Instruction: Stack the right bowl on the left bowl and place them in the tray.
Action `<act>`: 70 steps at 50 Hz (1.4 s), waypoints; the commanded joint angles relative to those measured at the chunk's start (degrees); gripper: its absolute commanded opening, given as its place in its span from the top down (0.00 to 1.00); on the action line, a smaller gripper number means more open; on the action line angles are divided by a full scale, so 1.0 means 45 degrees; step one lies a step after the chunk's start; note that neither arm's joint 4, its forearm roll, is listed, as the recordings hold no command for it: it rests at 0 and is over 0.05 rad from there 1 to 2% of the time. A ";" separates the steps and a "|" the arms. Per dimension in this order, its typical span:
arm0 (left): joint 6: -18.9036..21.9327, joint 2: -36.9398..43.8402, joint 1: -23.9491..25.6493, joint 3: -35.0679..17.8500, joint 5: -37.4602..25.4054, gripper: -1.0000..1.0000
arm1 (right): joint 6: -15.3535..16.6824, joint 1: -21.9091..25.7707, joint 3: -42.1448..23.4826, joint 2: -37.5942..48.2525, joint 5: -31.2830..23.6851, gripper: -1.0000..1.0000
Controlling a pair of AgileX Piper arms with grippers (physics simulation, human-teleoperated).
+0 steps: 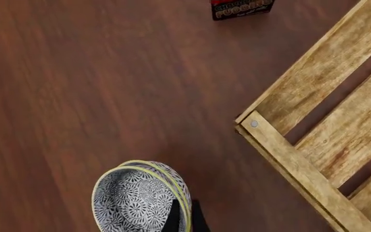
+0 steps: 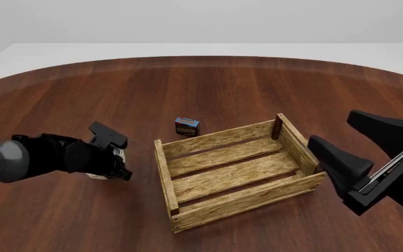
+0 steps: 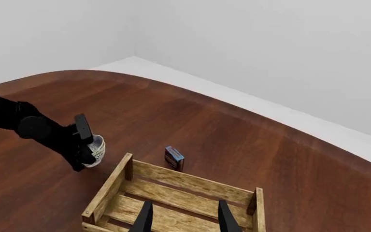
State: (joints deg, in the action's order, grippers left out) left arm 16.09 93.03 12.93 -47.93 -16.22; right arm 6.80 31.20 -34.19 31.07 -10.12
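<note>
Front view, read from left to right: the left end effector (image 2: 117, 160) is seen low over the bench (image 2: 272, 84), just beside the tray's left end. It is closed on the bowls (image 2: 102, 176), which are mostly hidden behind it here.

Left wrist view makes the grip clearer. 2 nested rims are visible, so the right bowl (image 1: 166, 174) is judged to be already stacked with the left bowl (image 1: 131, 203), and one finger (image 1: 172, 217) is seen inside the rim. Whether the stack is lifted or resting on the bench cannot be told.

Near the tray's far left corner a small box (image 2: 187, 126) stands apart from everything else. The tray (image 2: 161, 157) holds nothing yet.

At the far right, the right end effector (image 2: 356, 144) is held open and empty, above the tray's right end.

The step in hand is judged to be the carry into the tray. It would be done well if the stack were raised above the near wall before any sideways travel, kept level so the upper bowl is not slid off, lowered onto the slats, and released only once seated.
</note>
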 commanded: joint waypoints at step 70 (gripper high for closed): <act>0.1182 -0.0681 0.2574 -0.5107 -0.3672 1.00 | -0.0481 -0.0828 -0.0813 -0.1052 -0.1103 0.00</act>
State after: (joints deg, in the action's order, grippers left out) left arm 21.39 88.39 21.72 -67.28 -31.90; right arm 4.76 27.98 -37.66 26.41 -15.03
